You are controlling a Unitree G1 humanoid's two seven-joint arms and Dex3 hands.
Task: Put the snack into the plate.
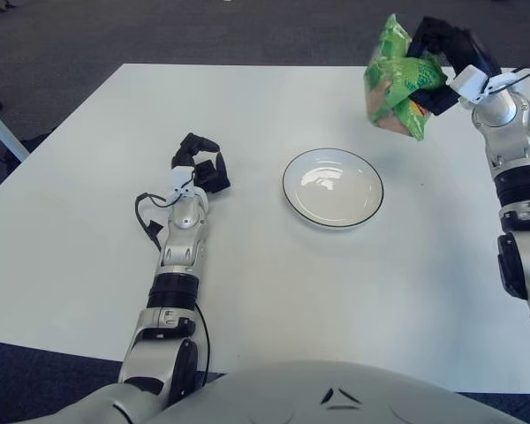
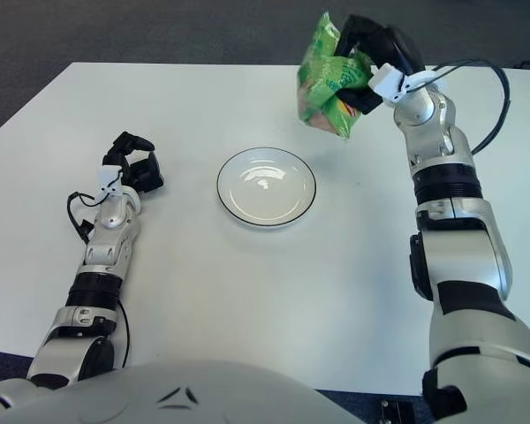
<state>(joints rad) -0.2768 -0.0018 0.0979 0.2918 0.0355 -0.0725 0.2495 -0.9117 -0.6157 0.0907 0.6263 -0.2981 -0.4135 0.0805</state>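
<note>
Snack (image 1: pixel 396 78) in green wrapping hangs in my right hand (image 1: pixel 442 64), whose black fingers are clamped around its right side. I hold it in the air over the far right part of the white desk (image 1: pixel 274 291), beyond and to the right of the plate (image 1: pixel 333 187), clear of the surface. The plate, white with a dark rim, sits on the desk near the middle with nothing in it. My left hand (image 1: pixel 200 167) shows well to the left of the plate, fingers curled and holding nothing.
</note>
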